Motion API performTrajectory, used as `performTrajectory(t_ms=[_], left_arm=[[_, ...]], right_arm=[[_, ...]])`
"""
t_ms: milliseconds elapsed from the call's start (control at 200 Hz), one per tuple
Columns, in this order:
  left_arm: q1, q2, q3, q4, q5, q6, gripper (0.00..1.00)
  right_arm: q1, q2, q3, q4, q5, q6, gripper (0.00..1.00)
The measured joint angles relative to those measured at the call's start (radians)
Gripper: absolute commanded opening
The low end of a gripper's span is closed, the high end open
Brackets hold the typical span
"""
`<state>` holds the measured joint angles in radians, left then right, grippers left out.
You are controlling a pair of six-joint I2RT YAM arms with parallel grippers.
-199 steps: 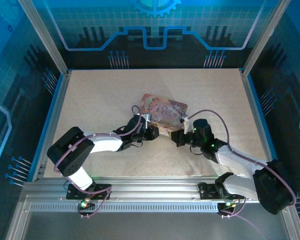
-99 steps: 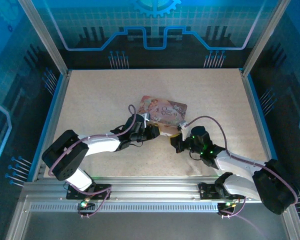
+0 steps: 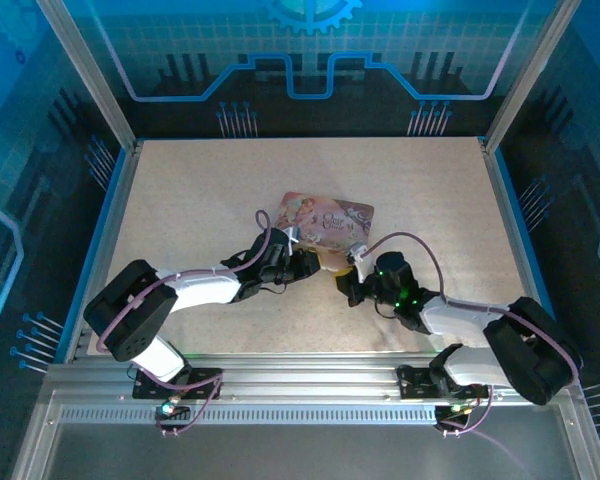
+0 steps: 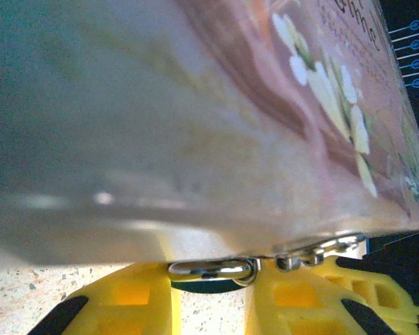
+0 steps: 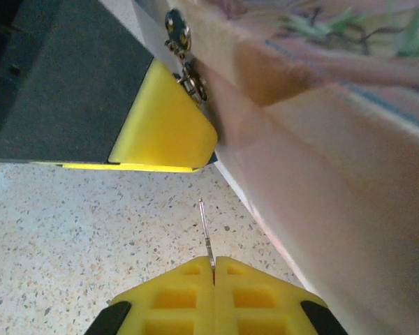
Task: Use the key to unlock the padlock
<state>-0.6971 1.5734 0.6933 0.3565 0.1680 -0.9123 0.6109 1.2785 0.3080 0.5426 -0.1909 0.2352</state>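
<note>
Tin [image 3: 325, 220] lid script is too blurred to read. R gripper [image 5: 213, 264] jaws are pressed together, pinching key [image 5: 205, 234]. Its long axis points straight out, tip twd tin. L gripper [image 4: 209, 293] jaws nip padlock [image 4: 211, 269] at tin's edge.

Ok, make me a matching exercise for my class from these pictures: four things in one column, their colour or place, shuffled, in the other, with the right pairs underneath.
Things
1 key
2 tin
3 padlock
4 tabletop

Descriptions
A speckled beige
B silvery shackle showing between the fingers of the left gripper
C pink, illustrated
D thin, pinched by the right gripper

Pairs: 1-D, 2-C, 3-B, 4-A
</note>
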Motion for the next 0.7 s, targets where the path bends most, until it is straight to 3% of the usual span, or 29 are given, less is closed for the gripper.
performTrajectory(t_ms=[700], left_arm=[[-0.006,0.000,0.000,0.000,0.006,-0.032,0.18]], right_arm=[[0.012,0.068,0.026,0.065,-0.003,-0.054,0.04]])
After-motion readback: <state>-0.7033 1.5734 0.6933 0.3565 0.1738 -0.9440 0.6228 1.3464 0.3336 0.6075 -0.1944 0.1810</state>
